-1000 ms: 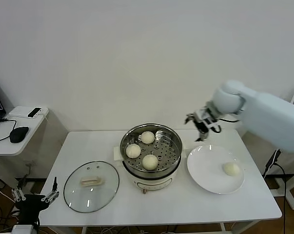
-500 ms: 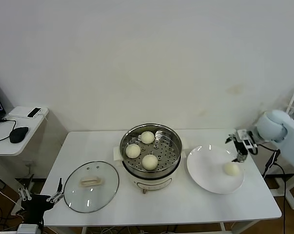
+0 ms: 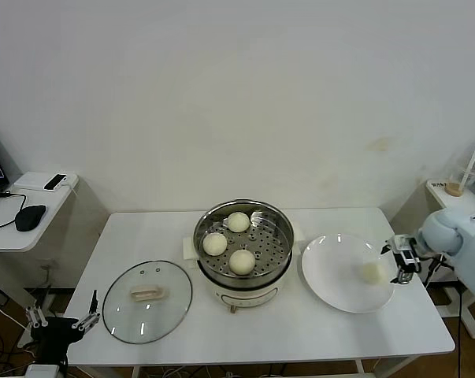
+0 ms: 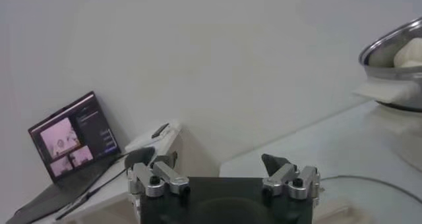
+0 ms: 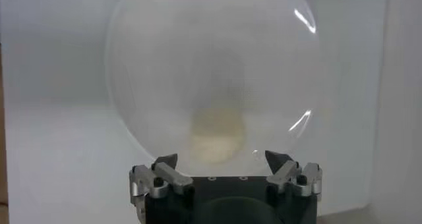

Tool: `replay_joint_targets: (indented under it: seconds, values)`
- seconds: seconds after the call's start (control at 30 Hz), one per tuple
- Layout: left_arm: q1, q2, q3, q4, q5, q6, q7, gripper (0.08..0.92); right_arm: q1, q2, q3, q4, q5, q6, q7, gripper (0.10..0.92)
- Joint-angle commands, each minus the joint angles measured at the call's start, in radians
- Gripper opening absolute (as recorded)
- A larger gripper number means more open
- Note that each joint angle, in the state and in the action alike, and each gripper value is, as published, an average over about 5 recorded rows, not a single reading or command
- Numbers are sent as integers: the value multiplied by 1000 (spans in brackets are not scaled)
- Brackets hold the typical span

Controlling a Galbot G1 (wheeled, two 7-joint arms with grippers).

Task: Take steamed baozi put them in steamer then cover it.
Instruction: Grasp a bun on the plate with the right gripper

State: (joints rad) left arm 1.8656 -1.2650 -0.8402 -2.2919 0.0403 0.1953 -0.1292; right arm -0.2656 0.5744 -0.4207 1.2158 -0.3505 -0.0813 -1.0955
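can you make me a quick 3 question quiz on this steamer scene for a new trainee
1. How many steamed baozi sit on the tray in the steamer?
A. two
B. three
C. four
2. True or false: the cover is already on the steamer.
3. Fill in: the last baozi lies on the white ____, with the right gripper just beyond its rim, fingers open.

Key:
1. B. Three buns are on the perforated tray.
2. False. The cover lies flat on the table, on the robot's left of the steamer. The left gripper is parked open, well above table height beside the table's near left corner.
3. plate.
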Motion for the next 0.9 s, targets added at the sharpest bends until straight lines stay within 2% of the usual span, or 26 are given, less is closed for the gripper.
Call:
replay_joint_targets:
  seconds: [0.03,0.43,0.53,0.77,0.9]
  values:
    - [0,-1,-4,2,0,-1,-1,823,-23,112,24,-144,-63,19,10,823]
    - [-4,-7,-8,5,0,-1,-1,823,9,187,5,-212,-100,10,9,819]
    - [-3,-8,-9,4,-1,-1,-1,823,11,185,4,-211,-104,5,1,779]
    - [-4,-10,-10,3,-2,-1,-2,823,20,174,4,-204,-101,3,-10,628]
    - [-3,-9,-13,1,-3,-1,-2,823,45,150,-8,-170,-72,-5,-24,575]
